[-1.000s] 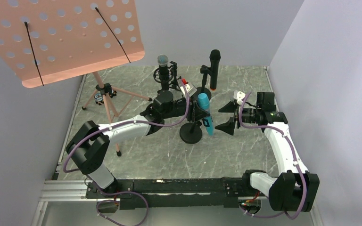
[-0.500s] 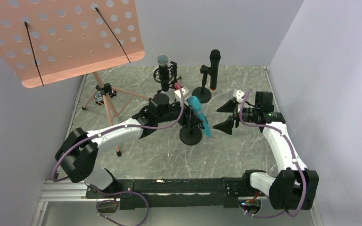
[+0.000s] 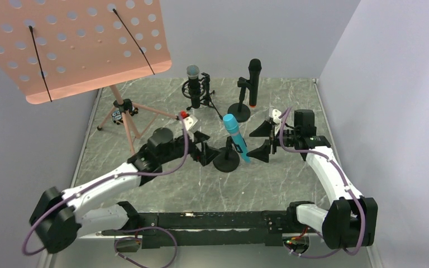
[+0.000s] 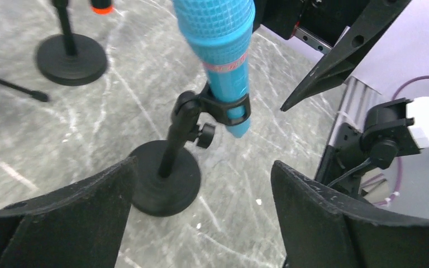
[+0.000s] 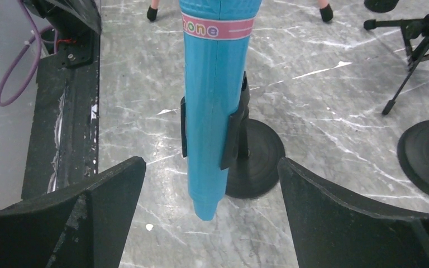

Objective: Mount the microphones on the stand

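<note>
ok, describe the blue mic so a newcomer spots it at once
On the grey marble tabletop, right of the pink music stand, find the frontmost round-based stand. Clipped on it, tilted, is the blue microphone, the only bright one: the silver-headed microphone and black microphone behind stand upright.

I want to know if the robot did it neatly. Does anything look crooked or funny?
The blue microphone leans slanted in the clip of its stand, while the silver-headed microphone and the black microphone behind it stand straight up. Nothing looks broken or spilled.

Blue microphone (image 3: 237, 138) and its stand (image 3: 226, 162) directly between both jaws.
</note>
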